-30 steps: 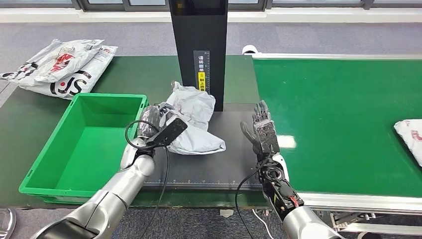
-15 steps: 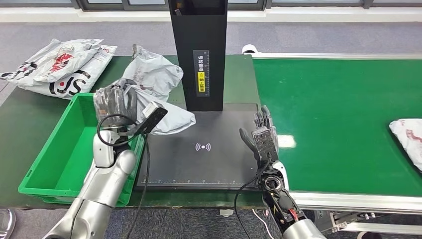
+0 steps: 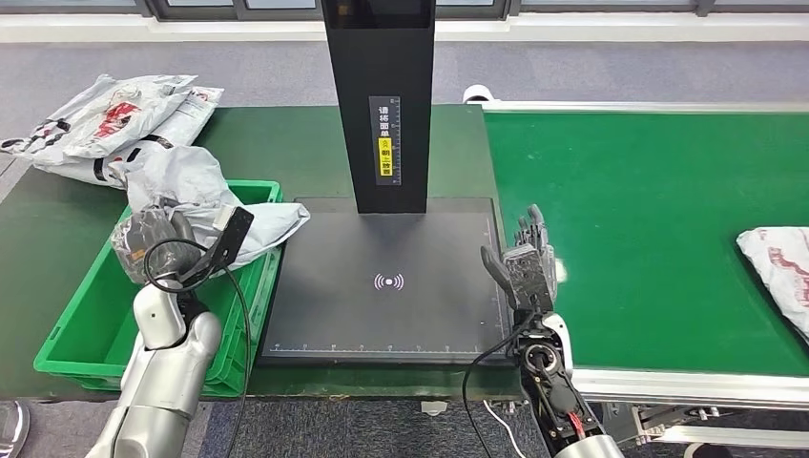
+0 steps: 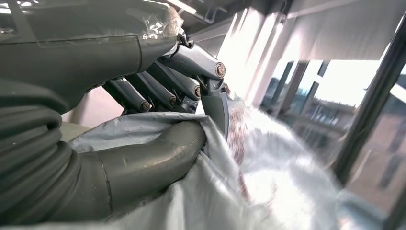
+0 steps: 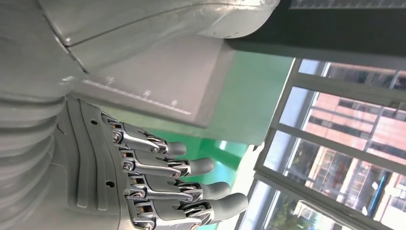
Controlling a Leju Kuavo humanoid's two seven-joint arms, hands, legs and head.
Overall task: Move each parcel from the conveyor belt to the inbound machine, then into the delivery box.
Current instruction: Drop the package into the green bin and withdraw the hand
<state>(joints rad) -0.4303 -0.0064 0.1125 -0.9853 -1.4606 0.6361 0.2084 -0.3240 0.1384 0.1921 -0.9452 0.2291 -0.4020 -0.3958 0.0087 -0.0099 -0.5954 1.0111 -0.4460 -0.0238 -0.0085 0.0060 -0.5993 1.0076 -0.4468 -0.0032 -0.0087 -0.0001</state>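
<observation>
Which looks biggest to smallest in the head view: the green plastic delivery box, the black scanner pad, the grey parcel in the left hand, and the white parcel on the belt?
1. Black scanner pad
2. Green plastic delivery box, partly hidden by the left arm
3. Grey parcel held by the left hand
4. White parcel on the belt, cut off by the picture's edge, so its rank is unsure

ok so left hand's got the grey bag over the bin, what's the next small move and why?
Probably lower the left hand a little into the green plastic box and then let go: the crumpled grey plastic parcel it grips hangs partly over the box's rim, and its tail overhangs the black scanner plate.
</observation>
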